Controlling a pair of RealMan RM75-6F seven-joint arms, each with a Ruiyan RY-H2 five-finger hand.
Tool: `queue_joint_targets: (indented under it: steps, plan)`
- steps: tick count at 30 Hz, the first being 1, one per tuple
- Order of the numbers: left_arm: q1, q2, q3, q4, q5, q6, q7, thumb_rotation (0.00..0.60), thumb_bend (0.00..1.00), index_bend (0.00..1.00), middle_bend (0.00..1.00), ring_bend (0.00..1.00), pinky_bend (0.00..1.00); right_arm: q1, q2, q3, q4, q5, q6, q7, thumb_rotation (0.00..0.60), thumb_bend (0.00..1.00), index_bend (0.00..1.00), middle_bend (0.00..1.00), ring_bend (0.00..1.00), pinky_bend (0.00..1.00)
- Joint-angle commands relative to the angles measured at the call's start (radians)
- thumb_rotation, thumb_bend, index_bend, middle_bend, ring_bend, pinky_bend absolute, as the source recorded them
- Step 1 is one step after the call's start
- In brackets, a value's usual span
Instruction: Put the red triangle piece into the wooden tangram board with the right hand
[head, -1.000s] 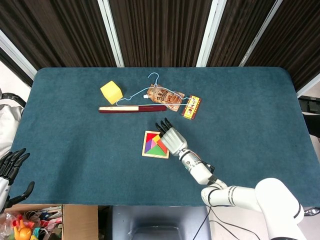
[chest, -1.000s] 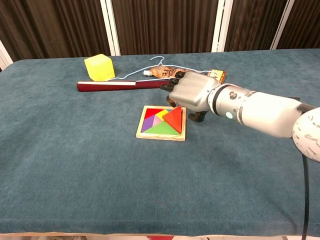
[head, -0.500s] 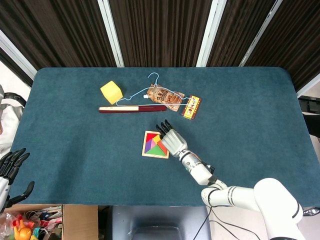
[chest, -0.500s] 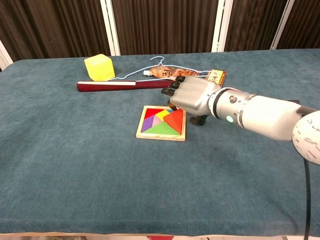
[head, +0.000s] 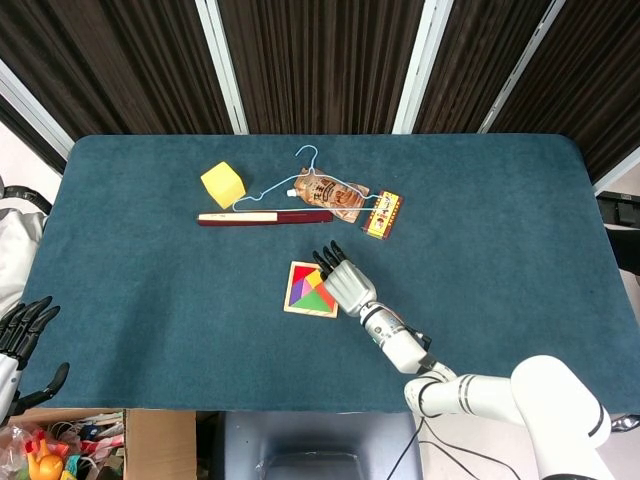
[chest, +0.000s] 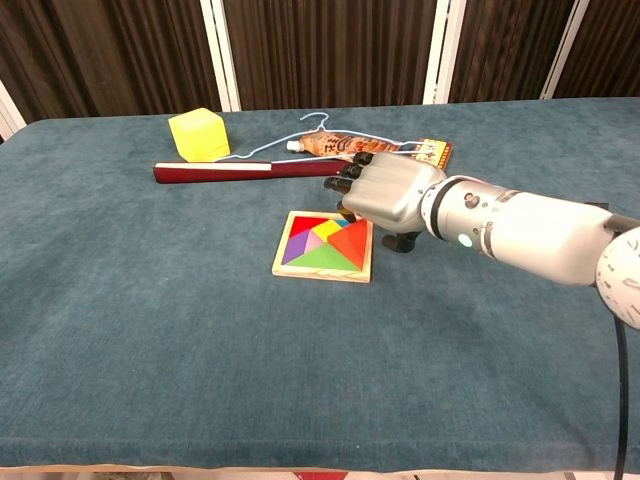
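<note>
The wooden tangram board (chest: 320, 274) lies near the table's middle, filled with coloured pieces. The red triangle (chest: 352, 241) lies flat in the board's right part, next to green, blue and yellow pieces. My right hand (chest: 388, 190) hovers at the board's far right corner, back of the hand up, fingers apart and holding nothing; its thumb hangs beside the board's right edge. In the head view the same right hand (head: 343, 280) covers the right side of the board (head: 291, 308). My left hand (head: 20, 335) hangs off the table's left side, fingers spread and empty.
Behind the board lie a dark red stick (chest: 240, 170), a yellow cube (chest: 198, 134), a blue wire hanger (head: 300, 170), a brown snack pouch (head: 333, 193) and a small red-yellow packet (head: 383, 214). A cardboard box of toys (head: 60, 440) sits below the table's front left corner.
The red triangle stood tilted under my right hand, then dropped flat into the board. The hand let go of it and drew back slightly to the right.
</note>
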Motion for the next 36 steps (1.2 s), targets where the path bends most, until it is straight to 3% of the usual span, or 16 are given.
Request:
queue_joint_targets:
  steps: [1,28,36]
  plan:
    - [0.0,0.0,0.0,-0.001,0.0,-0.001,0.001,0.6,0.44,0.0,0.0,0.0,0.02,0.0,0.001,-0.001,-0.004,0.001,0.002,-0.001,0.6,0.53,0.42,0.0,0.0,0.0]
    - [0.002,-0.001,0.003,0.0,0.01,0.008,0.004,0.6,0.44,0.0,0.0,0.0,0.02,-0.002,0.003,-0.005,-0.019,-0.009,0.017,0.011,0.6,0.53,0.41,0.0,0.0,0.0]
    - [0.002,0.0,0.003,0.003,0.008,0.009,-0.004,0.6,0.44,0.0,0.0,0.0,0.02,0.001,-0.014,-0.003,0.002,-0.005,0.01,0.015,0.6,0.53,0.37,0.0,0.0,0.0]
